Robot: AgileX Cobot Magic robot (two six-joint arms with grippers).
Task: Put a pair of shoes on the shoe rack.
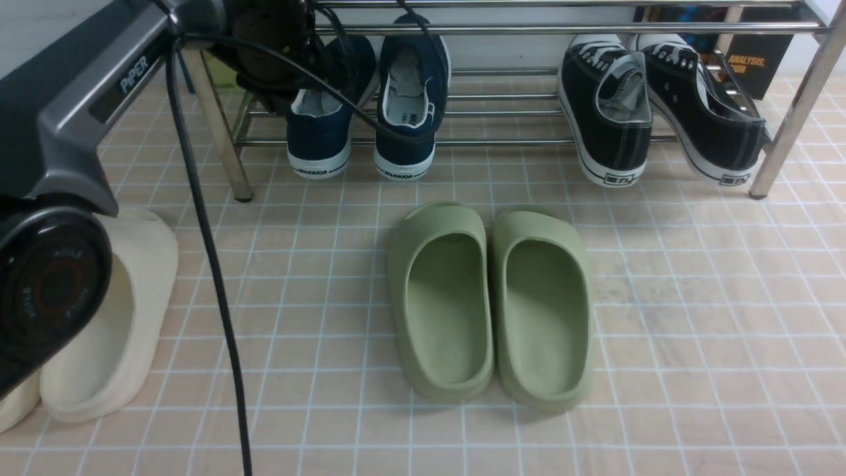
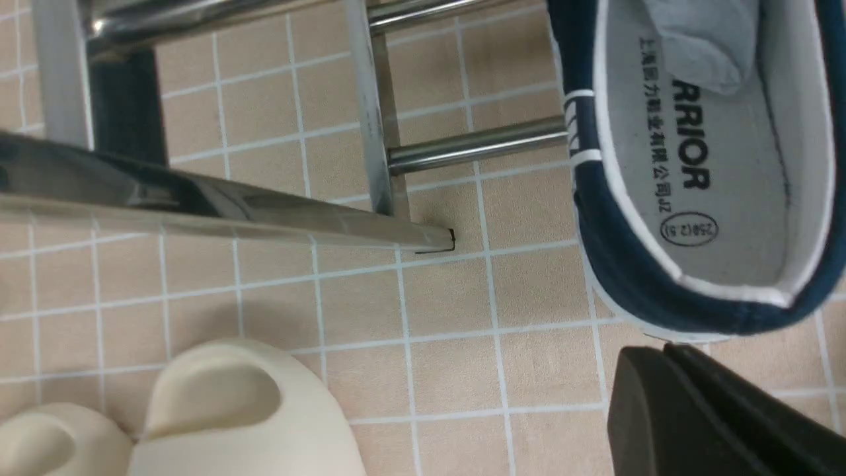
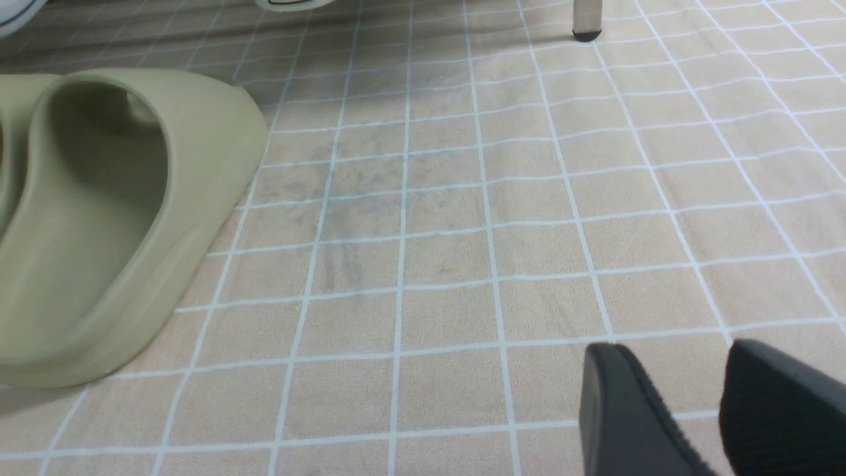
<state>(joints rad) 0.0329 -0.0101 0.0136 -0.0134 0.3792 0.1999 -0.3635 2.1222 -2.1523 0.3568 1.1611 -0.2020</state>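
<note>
The steel shoe rack [image 1: 529, 141] spans the back of the floor. A pair of navy sneakers [image 1: 410, 99] rests heel-out on the left of its low tier. My left arm [image 1: 79, 99] reaches to the leftmost navy sneaker [image 1: 320, 132], and its wrist hides the gripper in the front view. In the left wrist view the left gripper [image 2: 664, 354] is shut, its tips just off the heel of that navy sneaker [image 2: 714, 165], with nothing between the fingers. My right gripper [image 3: 674, 357] stands open and empty over bare floor, beside a green slipper [image 3: 112, 218].
A pair of black sneakers [image 1: 608, 112] sits on the right of the rack's low tier. Two green slippers [image 1: 489, 304] lie side by side on the tiled floor before the rack. Cream slippers [image 1: 112, 317] lie at the left, near the rack's leg [image 2: 264, 211].
</note>
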